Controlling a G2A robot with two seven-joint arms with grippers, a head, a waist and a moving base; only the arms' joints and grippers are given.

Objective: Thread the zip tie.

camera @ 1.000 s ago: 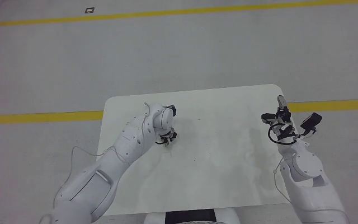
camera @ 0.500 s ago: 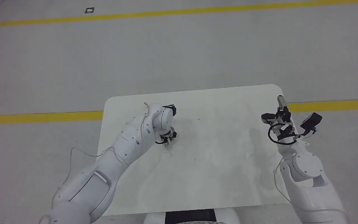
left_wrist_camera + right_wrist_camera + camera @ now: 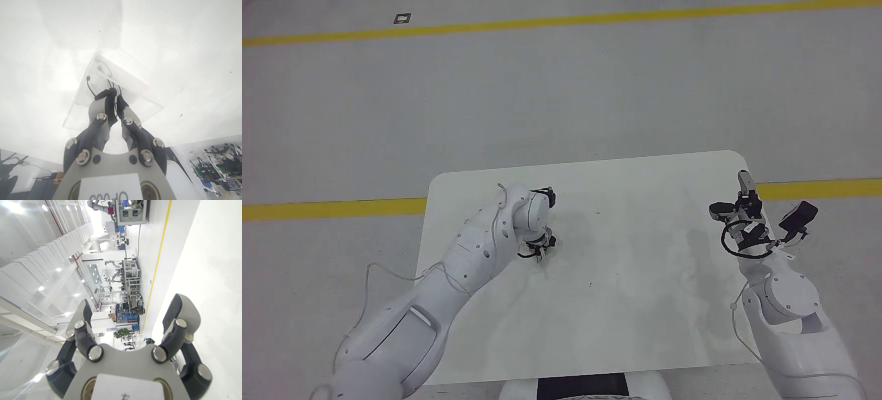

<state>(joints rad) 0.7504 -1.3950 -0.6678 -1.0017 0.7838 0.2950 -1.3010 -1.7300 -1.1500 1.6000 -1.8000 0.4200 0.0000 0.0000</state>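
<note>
My left gripper (image 3: 115, 95) is down on the white table (image 3: 642, 310), its black-padded fingers pinched together on a thin black zip tie (image 3: 115, 106). It stands over a clear plastic holder (image 3: 132, 83) that carries further black zip ties (image 3: 88, 83). From above, this gripper (image 3: 542, 244) sits left of the table's middle, toward the far side. My right gripper (image 3: 130, 311) is open and holds nothing, raised off the table and facing out into the room. In the top view it (image 3: 734, 197) hovers by the right edge of the table.
The table's right edge (image 3: 752, 260) runs just beside the right arm. A yellow floor line (image 3: 332, 209) passes behind the table. Bare tabletop lies between the two arms and toward the near edge.
</note>
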